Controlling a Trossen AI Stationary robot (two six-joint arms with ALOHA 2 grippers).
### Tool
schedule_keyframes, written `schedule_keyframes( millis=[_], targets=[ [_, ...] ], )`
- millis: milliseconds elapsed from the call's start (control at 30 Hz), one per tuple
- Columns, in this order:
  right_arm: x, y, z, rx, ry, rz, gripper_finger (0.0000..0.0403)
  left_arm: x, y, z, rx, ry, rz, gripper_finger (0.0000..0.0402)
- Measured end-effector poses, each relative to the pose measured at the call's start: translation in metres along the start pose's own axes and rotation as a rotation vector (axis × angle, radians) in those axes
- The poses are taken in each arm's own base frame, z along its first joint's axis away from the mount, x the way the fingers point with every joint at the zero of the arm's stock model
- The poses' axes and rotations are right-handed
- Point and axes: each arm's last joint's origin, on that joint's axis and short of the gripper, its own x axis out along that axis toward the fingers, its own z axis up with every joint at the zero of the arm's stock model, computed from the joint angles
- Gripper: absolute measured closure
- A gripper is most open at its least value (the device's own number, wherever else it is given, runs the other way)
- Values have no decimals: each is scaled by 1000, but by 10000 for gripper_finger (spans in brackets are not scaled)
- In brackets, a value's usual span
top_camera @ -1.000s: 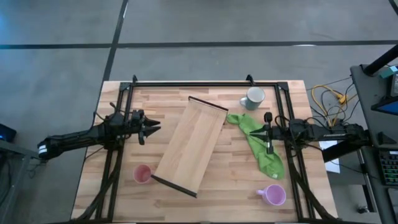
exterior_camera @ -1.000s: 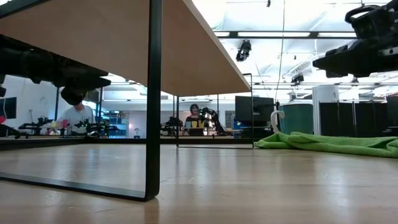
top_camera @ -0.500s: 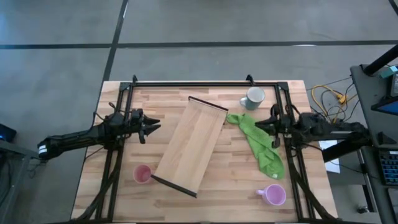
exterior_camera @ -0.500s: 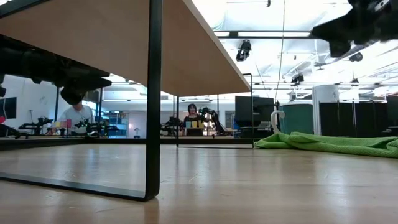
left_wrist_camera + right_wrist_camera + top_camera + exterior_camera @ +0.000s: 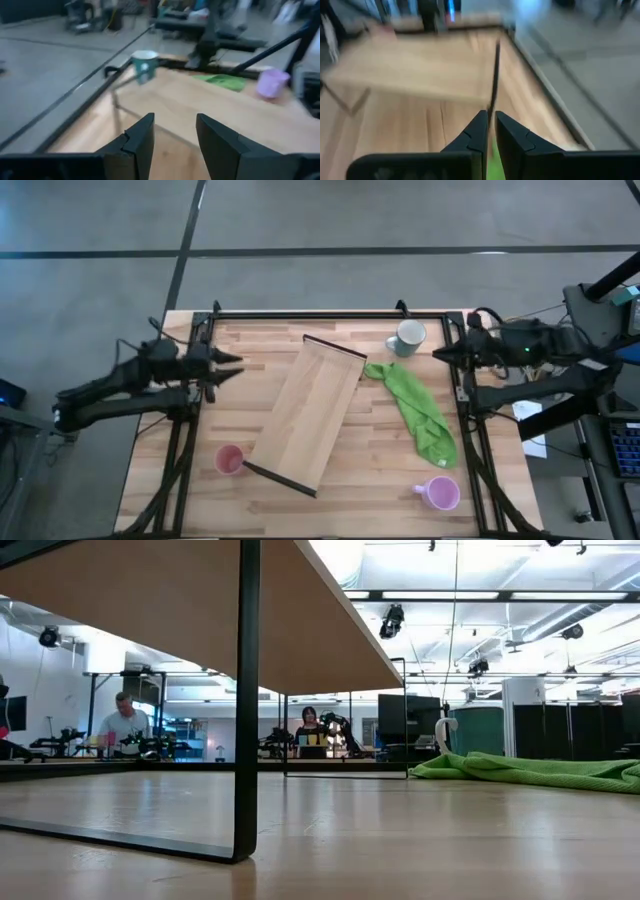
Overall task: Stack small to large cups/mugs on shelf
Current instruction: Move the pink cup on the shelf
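Mugs and a cup sit scattered on the table [image 5: 330, 490], none on the shelf yet. At the left edge, the left tool [image 5: 232, 363] hovers with its fingers [image 5: 142, 137] apart, gripping nothing. Near the front-left corner stands the small salmon cup [image 5: 229, 460], just beside the shelf [image 5: 307, 415], a long wooden plank lying at a slant across the middle of the table. A green cloth [image 5: 418, 412] is crumpled right of the shelf. The grey-white mug [image 5: 408, 337] stands near the back-right corner, and the lilac mug [image 5: 438, 493] near the front-right corner. At the right edge towards the back, the right tool [image 5: 440, 354] hangs with its fingers [image 5: 480, 132] nearly together, gripping nothing.
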Motion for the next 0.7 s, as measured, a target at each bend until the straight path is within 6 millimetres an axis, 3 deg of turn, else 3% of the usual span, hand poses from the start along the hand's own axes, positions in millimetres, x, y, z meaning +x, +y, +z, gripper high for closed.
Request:
schedule_keyframes(
  millis=[133, 333, 700],
  targets=[
    [-4, 1, 21, 54, 127, -16, 374, -10, 0, 53, 68, -10, 52, 269],
    [-1, 5, 62, 101, 46, -6, 374, -23, -1, 112, 79, -200, 56, 269],
    [2, 11, 126, 62, -110, 15, 374, -34, -3, 151, 93, -552, 55, 269]
  ],
)
